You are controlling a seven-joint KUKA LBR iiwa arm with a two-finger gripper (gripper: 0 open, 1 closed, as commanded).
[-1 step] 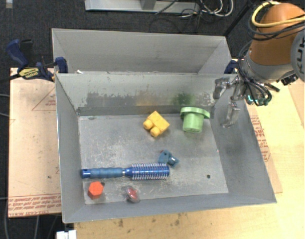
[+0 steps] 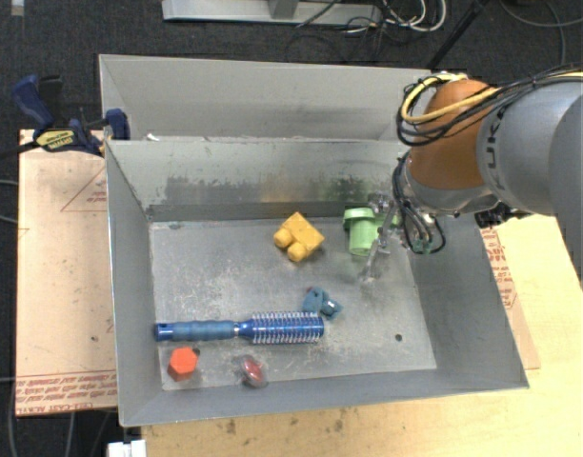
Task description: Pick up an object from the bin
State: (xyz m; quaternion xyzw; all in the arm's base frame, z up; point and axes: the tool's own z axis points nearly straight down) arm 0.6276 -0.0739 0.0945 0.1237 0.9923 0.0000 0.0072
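No words, labels, brand marks or numbers are showing readably anywhere. The grey bin (image 2: 263,103) and the loose things lying in it, among them the blue brush (image 2: 242,329), the yellow block (image 2: 299,236) and the green piece (image 2: 360,229) toward the right, are bearing no legible print.

The grey robot arm (image 2: 544,150) is running off the right edge. Its wrist is covering the right side of the small green plastic cylinder (image 2: 358,228). The tiny reddish round object (image 2: 251,371) at the front of the grey metal bin (image 2: 272,103) is showing too little detail to identify.
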